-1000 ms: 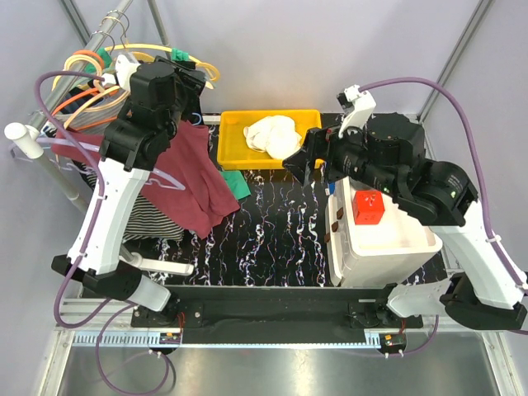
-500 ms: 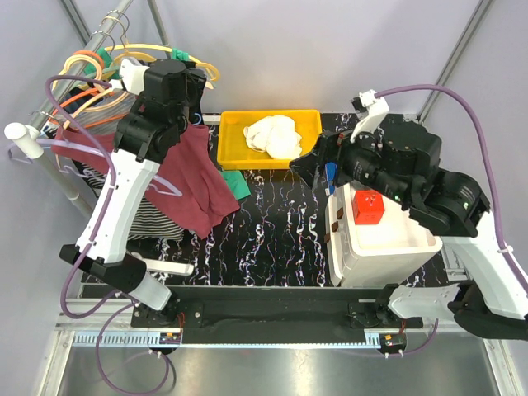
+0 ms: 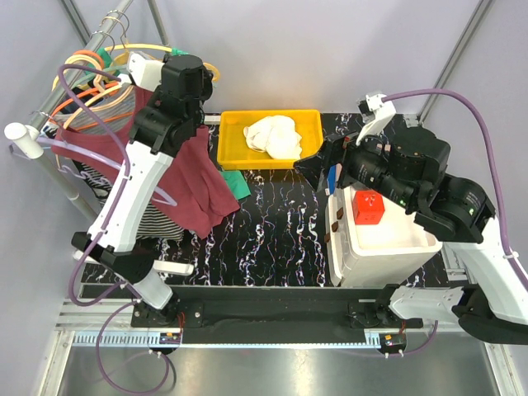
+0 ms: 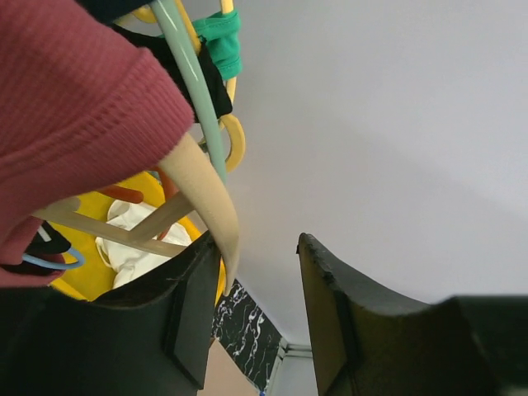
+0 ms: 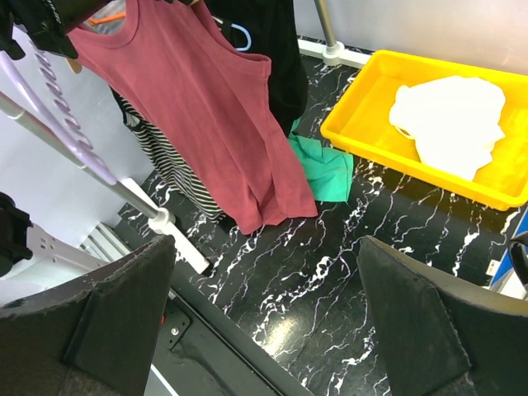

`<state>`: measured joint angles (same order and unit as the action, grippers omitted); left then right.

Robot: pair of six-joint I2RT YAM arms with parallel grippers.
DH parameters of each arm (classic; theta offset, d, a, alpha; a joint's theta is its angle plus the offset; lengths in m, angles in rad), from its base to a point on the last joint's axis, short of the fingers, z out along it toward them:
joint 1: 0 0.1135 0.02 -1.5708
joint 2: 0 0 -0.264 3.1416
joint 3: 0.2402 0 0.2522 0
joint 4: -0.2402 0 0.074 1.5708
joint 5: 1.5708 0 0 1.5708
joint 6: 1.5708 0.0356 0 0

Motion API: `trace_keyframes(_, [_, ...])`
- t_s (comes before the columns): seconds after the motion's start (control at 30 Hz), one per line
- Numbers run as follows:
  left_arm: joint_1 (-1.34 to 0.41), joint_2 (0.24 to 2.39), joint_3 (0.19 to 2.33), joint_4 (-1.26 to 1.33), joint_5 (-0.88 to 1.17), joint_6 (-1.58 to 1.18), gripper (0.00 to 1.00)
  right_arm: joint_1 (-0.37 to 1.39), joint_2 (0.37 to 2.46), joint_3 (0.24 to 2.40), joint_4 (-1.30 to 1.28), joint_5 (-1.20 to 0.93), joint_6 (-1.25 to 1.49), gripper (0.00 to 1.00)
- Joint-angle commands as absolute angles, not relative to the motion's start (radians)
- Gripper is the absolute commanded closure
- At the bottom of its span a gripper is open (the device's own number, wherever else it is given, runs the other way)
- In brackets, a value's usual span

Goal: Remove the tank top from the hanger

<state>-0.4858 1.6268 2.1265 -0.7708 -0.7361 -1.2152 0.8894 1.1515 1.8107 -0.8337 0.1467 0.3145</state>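
The maroon tank top (image 3: 191, 175) hangs on a beige hanger on the rack at the left; it also shows in the right wrist view (image 5: 206, 107). My left gripper (image 3: 198, 97) is raised at the shoulder of the top. In the left wrist view it (image 4: 260, 313) is open, with the beige hanger's tip (image 4: 205, 198) just beside its left finger (image 4: 191, 322) and the maroon fabric (image 4: 66, 107) above. The hanger's tip is between the jaws. My right gripper (image 3: 312, 165) is open and empty above the table's middle, as the right wrist view (image 5: 272, 330) shows.
Several coloured hangers (image 3: 91, 87) crowd the rack. A striped garment (image 5: 157, 169) and a black one (image 5: 264, 49) hang beside the top. A yellow tray (image 3: 231, 136) holds white cloth (image 3: 274, 136). A green cloth (image 3: 239, 183) lies on the table. A white bin (image 3: 388, 247) holds a red block (image 3: 368, 206).
My left arm has shifted and turned its gripper slightly at the hanger's shoulder. My right arm has drawn back a little to the right, still open.
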Motion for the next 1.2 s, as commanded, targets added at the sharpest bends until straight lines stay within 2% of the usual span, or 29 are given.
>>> trace_keyframes(0.0, [-0.491, 1.64, 2.148, -0.721, -0.837, -1.207, 0.54, 0.885, 1.117, 1.81, -0.775, 0.189, 0.288, 0.0])
trace_keyframes(0.17, [-0.489, 1.658, 2.16, -0.716, -0.873, -1.187, 0.57, 0.885, 1.097, 1.802, -0.77, 0.216, 0.279, 0.0])
trace_keyframes(0.5, [-0.489, 1.663, 2.154, -0.681, -0.882, -1.143, 0.82, 0.885, 1.088, 1.798, -0.765, 0.224, 0.278, 0.0])
trace_keyframes(0.53, [-0.488, 1.657, 2.145, -0.683, -0.879, -1.156, 0.88, 0.884, 1.088, 1.799, -0.765, 0.229, 0.279, 0.0])
trace_keyframes(0.67, [-0.489, 1.62, 2.122, -0.678, -0.879, -1.157, 1.0, 0.884, 1.089, 1.798, -0.764, 0.227, 0.279, 0.0])
trace_keyframes(1.17, [-0.583, 1.543, 2.089, -0.629, -0.966, -0.988, 1.0, 0.885, 1.124, 1.813, -0.761, 0.156, 0.314, 0.0])
